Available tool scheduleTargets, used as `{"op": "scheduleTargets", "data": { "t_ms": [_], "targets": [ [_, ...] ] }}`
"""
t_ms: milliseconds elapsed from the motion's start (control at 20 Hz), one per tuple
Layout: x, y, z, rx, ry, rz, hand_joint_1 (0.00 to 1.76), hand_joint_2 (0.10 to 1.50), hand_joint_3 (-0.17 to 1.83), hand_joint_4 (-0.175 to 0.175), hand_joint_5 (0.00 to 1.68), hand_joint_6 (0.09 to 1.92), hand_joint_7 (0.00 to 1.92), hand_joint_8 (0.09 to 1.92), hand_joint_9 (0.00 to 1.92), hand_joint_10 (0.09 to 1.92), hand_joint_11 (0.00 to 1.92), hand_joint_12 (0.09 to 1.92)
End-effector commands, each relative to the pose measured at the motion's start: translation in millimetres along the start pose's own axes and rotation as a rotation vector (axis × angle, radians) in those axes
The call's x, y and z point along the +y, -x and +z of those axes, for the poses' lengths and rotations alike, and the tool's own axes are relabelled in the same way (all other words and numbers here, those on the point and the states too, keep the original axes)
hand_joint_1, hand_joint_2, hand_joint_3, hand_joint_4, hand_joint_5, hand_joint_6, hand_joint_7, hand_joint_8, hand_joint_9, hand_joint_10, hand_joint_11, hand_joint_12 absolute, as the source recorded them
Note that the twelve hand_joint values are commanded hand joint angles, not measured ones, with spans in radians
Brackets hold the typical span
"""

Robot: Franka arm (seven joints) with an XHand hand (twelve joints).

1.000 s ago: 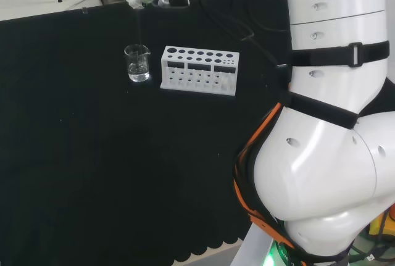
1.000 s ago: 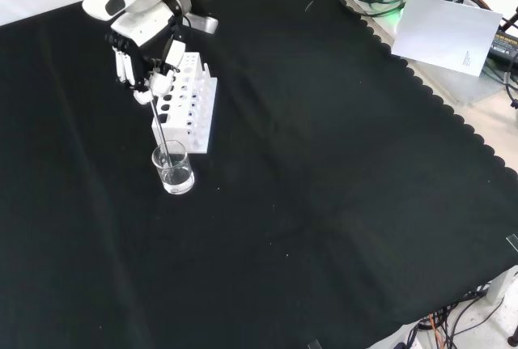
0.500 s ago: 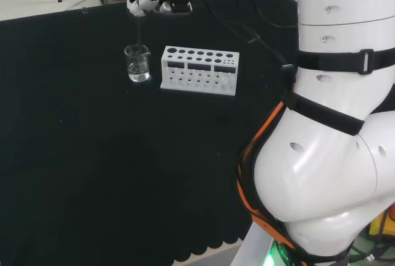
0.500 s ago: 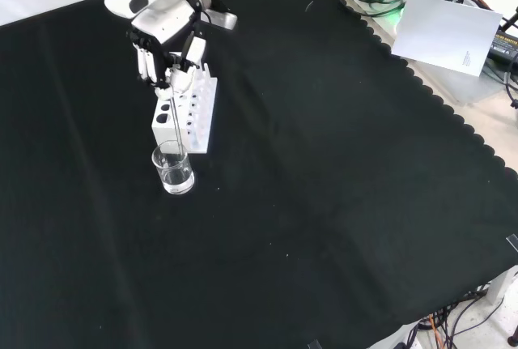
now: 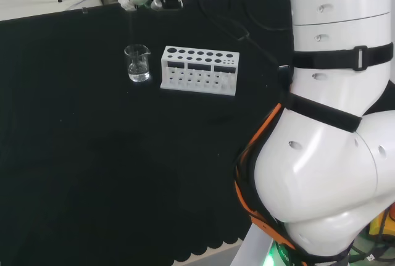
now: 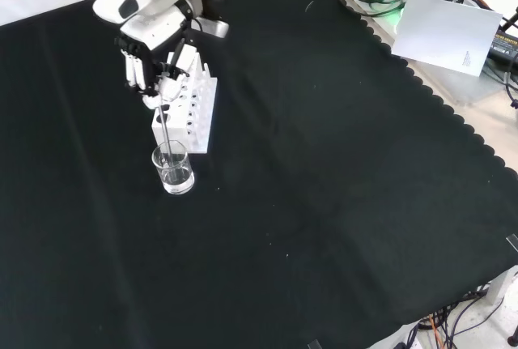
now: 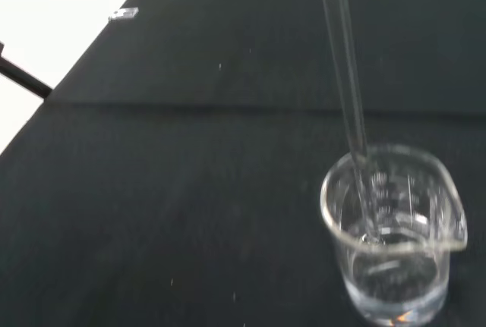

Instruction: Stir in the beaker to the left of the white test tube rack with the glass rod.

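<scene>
Hand (image 6: 155,74) pinching the top of the glass rod (image 6: 164,132) above the beaker (image 6: 173,168), just left of the white test tube rack (image 5: 199,70) in head view, keeping the tip dipped in the liquid for stirring.

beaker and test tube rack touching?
Apart. The head view shows black cloth between the beaker and the white test tube rack.
</scene>
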State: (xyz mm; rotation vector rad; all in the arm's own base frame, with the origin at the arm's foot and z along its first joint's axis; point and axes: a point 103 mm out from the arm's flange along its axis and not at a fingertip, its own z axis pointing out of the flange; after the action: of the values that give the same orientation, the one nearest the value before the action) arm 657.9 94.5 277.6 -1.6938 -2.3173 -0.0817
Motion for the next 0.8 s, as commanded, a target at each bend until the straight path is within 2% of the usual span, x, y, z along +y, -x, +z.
{"op": "scheduleTargets", "data": {
  "t_ms": [50,100,150,200,250,300,550,800],
  "targets": [
    [8,19,-6,0.003,0.012,0.033,1.31,1.11,-0.17,-0.175,1.31,0.14,1.16,1.06,1.75,0.80,1.75,0.71],
    [5,25,-6,0.001,0.011,0.042,1.31,1.11,-0.17,-0.175,1.31,0.14,1.16,1.06,1.75,0.80,1.75,0.71],
    [9,24,-3,-0.055,-0.012,0.109,1.31,1.11,-0.17,-0.175,1.31,0.14,1.16,1.06,1.75,0.80,1.75,0.71],
    [9,25,-2,-0.039,-0.046,0.104,1.31,1.11,-0.17,-0.175,1.31,0.14,1.16,1.06,1.75,0.80,1.75,0.71],
    [4,28,-4,-0.007,-0.023,0.064,1.31,1.11,-0.17,-0.175,1.31,0.14,1.16,1.06,1.75,0.80,1.75,0.71],
    [-1,31,-6,0.001,-0.010,0.050,1.31,1.11,-0.17,-0.175,1.31,0.14,1.16,1.06,1.75,0.80,1.75,0.71],
    [-16,31,-23,-0.040,0.023,0.040,1.31,1.11,-0.17,-0.175,1.31,0.14,1.16,1.06,1.75,0.80,1.75,0.72],
    [-26,19,-17,-0.048,0.027,0.018,1.31,1.11,-0.17,-0.175,1.31,0.13,1.16,1.06,1.75,0.80,1.75,0.72]
  ]
}}
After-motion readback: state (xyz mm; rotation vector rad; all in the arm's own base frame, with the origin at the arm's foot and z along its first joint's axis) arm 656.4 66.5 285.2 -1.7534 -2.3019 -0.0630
